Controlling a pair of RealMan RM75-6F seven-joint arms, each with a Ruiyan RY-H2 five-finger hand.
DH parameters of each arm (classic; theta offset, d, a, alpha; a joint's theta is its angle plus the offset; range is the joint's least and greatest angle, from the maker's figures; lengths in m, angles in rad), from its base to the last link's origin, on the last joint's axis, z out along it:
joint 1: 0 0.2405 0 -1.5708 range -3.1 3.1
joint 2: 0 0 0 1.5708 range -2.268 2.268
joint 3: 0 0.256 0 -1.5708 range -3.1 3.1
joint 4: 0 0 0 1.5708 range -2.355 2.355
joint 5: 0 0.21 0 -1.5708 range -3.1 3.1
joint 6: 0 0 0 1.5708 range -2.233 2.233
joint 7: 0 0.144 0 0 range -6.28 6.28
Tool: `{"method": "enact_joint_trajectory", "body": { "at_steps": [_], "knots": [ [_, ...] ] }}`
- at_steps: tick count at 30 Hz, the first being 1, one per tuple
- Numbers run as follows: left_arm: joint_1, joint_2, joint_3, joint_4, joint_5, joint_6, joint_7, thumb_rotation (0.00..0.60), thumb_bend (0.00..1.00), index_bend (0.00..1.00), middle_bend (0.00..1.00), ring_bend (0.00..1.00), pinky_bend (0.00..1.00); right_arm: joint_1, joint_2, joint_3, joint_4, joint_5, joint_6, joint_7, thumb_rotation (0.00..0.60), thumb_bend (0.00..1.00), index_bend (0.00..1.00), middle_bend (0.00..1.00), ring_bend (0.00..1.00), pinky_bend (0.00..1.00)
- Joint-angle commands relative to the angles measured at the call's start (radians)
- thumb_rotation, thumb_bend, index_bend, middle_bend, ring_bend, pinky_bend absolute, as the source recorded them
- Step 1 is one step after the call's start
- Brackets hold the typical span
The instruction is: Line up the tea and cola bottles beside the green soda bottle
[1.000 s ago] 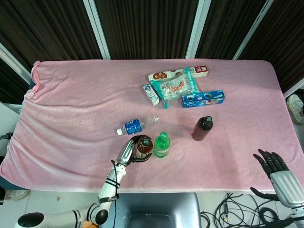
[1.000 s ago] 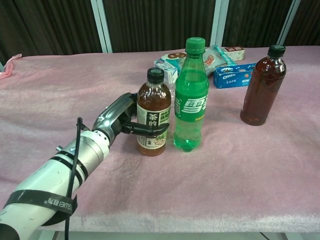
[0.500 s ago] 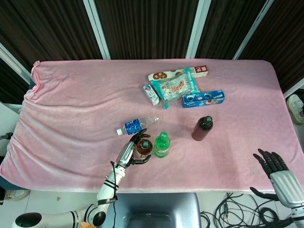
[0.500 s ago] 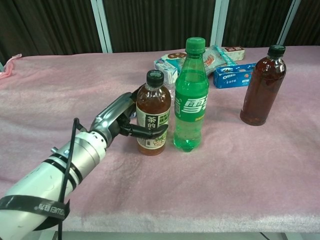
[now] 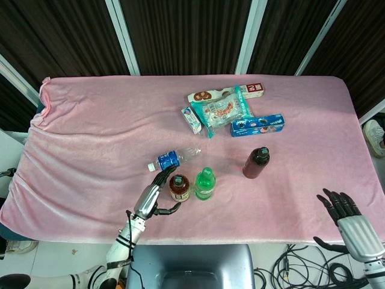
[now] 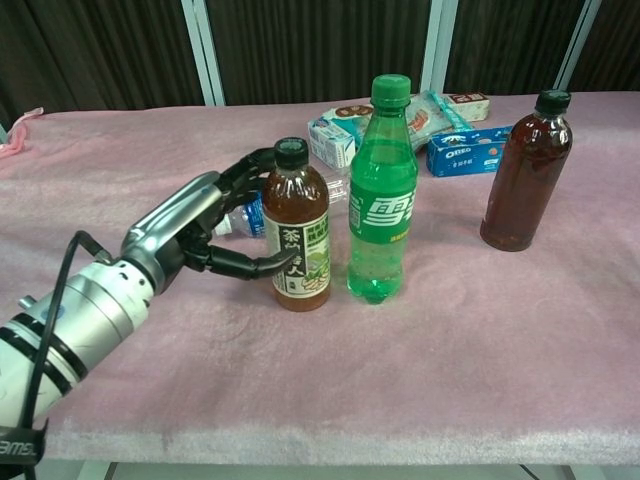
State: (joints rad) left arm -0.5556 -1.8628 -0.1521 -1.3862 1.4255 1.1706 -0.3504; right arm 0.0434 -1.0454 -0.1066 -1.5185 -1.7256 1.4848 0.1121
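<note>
The pink-draped table (image 5: pixel 90 132) fills both views. At lower left of the chest view, the left hand (image 6: pixel 195 232) now stands with fingers spread apart, drawn back to the left of the tea bottle (image 6: pixel 296 226); a half-second earlier those fingers were wrapped round the bottle's label, and now at most a fingertip lies against it. The release suggests the tea placement is finished and only the cola remains to be moved.

The green soda bottle (image 6: pixel 382 190), translucent green with a green cap and white lettering, stands upright at centre of the chest view. The cola bottle (image 6: pixel 527 171), dark brown-red with a black cap, stands upright at right of that view, well apart from the green bottle and not yet in line. The tea bottle, amber with a black cap and a green-and-white label, stands upright just beside the green bottle on its left, seemingly not touching it; in the head view the two caps sit side by side at lower centre.

The right hand (image 5: pixel 346 211) shows at lower right of the head view, fingers apart and holding nothing, near the table's front edge.

A clear water bottle (image 5: pixel 173 158) lies on its side just behind the tea. Snack packets (image 5: pixel 219 108) lie at upper centre.
</note>
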Motion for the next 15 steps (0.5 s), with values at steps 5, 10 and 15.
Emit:
{"method": "enact_joint_trajectory", "body": {
  "at_steps": [5, 10, 15],
  "knots": [
    [0.105, 0.219, 0.106, -0.064, 0.125, 0.157, 0.041, 0.600, 0.29, 0.00, 0.00, 0.00, 0.00, 0.012, 0.008, 0.013, 0.004, 0.028, -0.019, 0.031, 0.600, 0.30, 0.00, 0.00, 0.00, 0.10],
    [0.244, 0.427, 0.186, 0.006, 0.170, 0.331, 0.174, 0.600, 0.29, 0.00, 0.03, 0.00, 0.00, 0.035, 0.009, 0.032, -0.001, 0.071, -0.064, 0.056, 0.600, 0.30, 0.00, 0.00, 0.00, 0.10],
    [0.370, 0.555, 0.241, 0.045, 0.083, 0.362, 0.337, 0.600, 0.30, 0.00, 0.04, 0.00, 0.00, 0.070, -0.009, 0.058, -0.018, 0.101, -0.115, 0.054, 0.600, 0.30, 0.00, 0.00, 0.00, 0.10]
  ]
}}
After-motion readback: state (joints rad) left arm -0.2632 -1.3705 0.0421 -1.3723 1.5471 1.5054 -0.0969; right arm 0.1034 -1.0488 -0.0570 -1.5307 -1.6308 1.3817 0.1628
